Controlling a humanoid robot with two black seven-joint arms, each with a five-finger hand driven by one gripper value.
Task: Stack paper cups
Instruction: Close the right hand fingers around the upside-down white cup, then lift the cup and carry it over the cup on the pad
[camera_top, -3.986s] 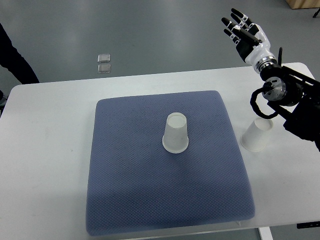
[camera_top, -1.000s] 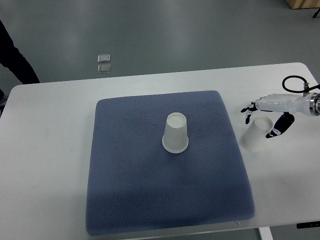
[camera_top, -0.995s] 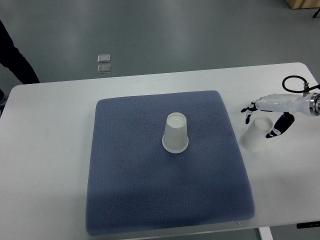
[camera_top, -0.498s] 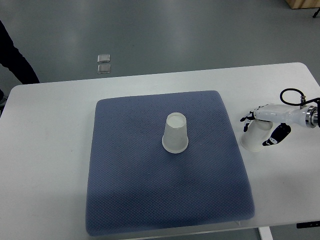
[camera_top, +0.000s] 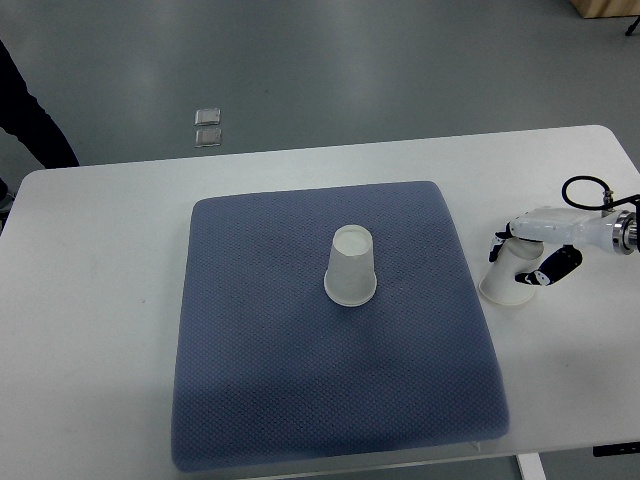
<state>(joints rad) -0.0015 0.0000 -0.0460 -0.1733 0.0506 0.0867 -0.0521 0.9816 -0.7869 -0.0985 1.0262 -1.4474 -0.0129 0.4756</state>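
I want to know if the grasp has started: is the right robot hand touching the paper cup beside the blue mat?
Touching. The top view shows the right robot hand wrapped around the paper cup, fingers on both sides.

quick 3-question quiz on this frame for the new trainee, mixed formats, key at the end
1. True or false: the cup on the mat stands upside down on the blue mat.
2. Which hand is at the cup by the mat's right edge? A) left B) right C) a person's
3. Fill in: that cup rests on the white ____, not on the mat.

Key:
1. True. Its closed base faces up, wide rim down.
2. B. The right hand comes in from the right edge, its fingers on either side of the cup. The left hand is out of view.
3. table.
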